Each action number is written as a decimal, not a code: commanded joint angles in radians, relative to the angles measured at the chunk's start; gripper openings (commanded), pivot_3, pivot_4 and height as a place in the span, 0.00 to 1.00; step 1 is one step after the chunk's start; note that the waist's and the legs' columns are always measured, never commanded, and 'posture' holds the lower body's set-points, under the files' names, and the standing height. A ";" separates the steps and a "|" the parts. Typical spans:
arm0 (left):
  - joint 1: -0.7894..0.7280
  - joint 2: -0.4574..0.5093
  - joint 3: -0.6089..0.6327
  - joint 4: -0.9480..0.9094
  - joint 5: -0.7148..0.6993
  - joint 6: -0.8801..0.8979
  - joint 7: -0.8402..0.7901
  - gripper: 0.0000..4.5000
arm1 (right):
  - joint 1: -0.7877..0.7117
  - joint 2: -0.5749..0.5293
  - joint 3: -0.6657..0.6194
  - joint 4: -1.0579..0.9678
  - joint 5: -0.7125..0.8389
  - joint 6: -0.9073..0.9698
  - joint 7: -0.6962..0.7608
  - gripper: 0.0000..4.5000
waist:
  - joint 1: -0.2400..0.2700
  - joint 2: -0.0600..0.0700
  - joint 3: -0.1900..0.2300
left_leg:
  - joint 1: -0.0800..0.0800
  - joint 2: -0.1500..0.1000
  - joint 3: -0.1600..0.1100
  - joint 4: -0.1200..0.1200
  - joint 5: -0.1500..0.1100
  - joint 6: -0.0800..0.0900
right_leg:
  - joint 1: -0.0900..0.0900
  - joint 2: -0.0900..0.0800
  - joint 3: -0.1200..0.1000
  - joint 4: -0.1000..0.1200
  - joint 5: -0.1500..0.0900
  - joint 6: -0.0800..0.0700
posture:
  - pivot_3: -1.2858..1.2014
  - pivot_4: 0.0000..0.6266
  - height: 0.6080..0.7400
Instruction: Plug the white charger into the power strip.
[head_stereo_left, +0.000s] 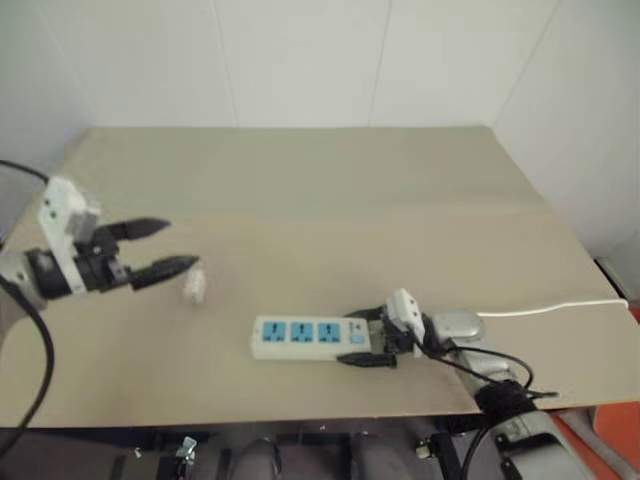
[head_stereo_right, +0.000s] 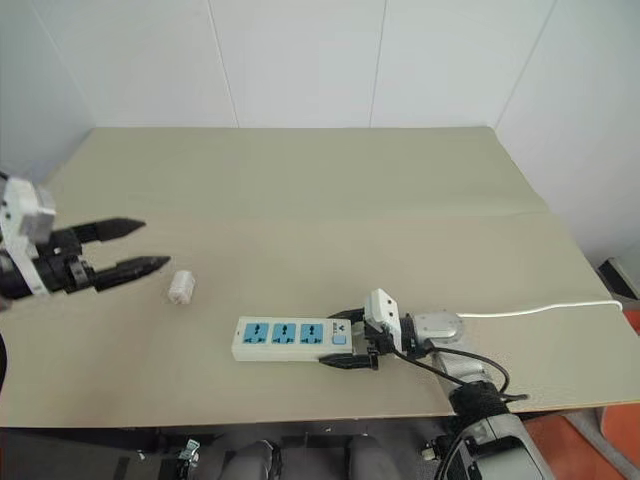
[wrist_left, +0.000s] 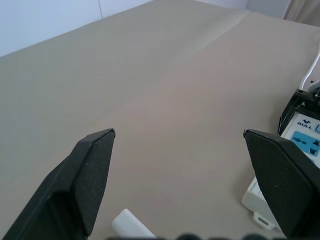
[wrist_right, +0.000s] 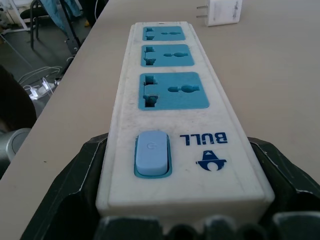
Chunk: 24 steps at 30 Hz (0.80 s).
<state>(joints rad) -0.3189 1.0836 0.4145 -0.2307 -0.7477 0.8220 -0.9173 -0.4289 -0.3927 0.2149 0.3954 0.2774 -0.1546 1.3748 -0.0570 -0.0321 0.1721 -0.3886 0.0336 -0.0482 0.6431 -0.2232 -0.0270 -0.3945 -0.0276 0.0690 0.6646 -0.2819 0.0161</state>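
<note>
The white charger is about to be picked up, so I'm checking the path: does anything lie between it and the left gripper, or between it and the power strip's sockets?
Nothing visible does. The white charger lies alone just past the open left gripper, and only bare table separates it from the power strip, whose three sockets are empty.

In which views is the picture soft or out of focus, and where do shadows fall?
Left eye view: soft overall; the charger looks smeared, with little shadow on the table. Right eye view: the charger is somewhat crisper; even, diffuse light. Left wrist view: the near black fingers are soft at the edges. Right wrist view: the strip is sharp at its switch end, with the far charger slightly soft.
</note>
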 joint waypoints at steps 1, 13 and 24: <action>-0.195 0.086 -0.141 0.058 0.032 0.229 0.109 1.00 | -0.013 0.006 -0.007 0.016 0.003 -0.037 0.021 0.77 | 0.000 0.000 0.000 | 0.000 0.000 0.000 0.000 0.000 0.000 | 0.000 0.000 0.000 0.001 0.000 0.000 | 0.52 0.24 1.00; -1.288 -0.182 -1.010 1.077 0.103 0.792 0.337 1.00 | 0.029 0.024 -0.006 -0.028 -0.011 -0.027 -0.001 0.77 | 0.002 -0.002 0.002 | 0.000 -0.001 -0.004 0.002 0.000 0.000 | -0.001 0.003 -0.001 0.006 -0.004 0.006 | 0.52 0.24 1.00; -1.322 -0.379 -1.183 1.412 0.140 0.792 0.350 1.00 | 0.063 0.022 0.000 -0.086 -0.010 0.007 -0.030 0.77 | -0.010 -0.003 0.003 | -0.011 -0.003 -0.004 0.003 0.001 -0.002 | -0.012 0.002 0.000 0.012 -0.005 0.007 | 0.52 0.24 1.00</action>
<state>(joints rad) -1.6342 0.6989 -0.7781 1.1733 -0.6405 1.6114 -0.5775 -0.3832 -0.3734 0.2016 0.3229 0.2578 -0.1660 1.3430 -0.0667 -0.0355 0.1752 -0.3991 0.0309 -0.0524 0.6462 -0.2222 -0.0286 -0.4070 -0.0254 0.0691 0.6768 -0.2865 0.0228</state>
